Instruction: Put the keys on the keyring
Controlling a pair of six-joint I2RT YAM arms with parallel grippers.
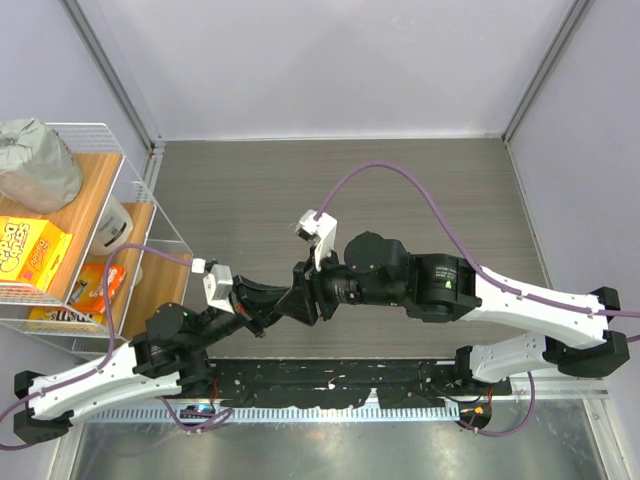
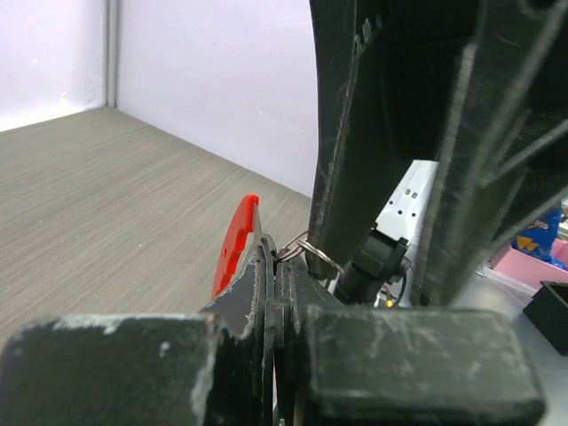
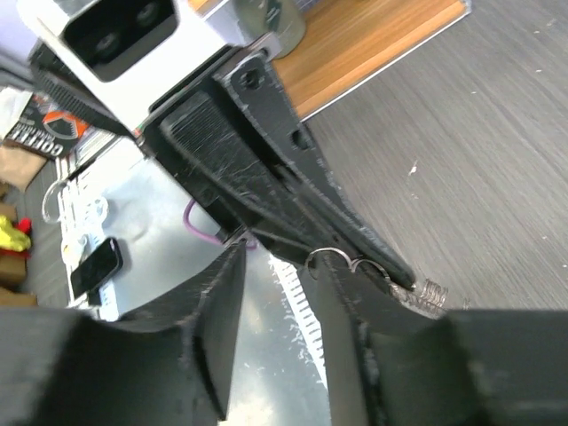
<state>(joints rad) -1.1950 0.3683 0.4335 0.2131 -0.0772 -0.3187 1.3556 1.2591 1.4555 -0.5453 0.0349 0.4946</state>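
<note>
Left pincer (image 2: 275,266): pressed together, pinching the keyring (image 2: 236,238); held above the counter (image 1: 250,190), near its front edge.
Keyring place: in the tip of the left pincer, where the two arms meet; hidden in the top view.
Long axis: the red plastic piece lies along the left fingers, its free end pointing past their tips towards the far wall.
Silvery loop (image 3: 330,252): pokes out of the left tip, just beside a right finger; contact cannot be told.
Right pincer (image 3: 273,259): spread, a clear gap between its fingers.
</note>
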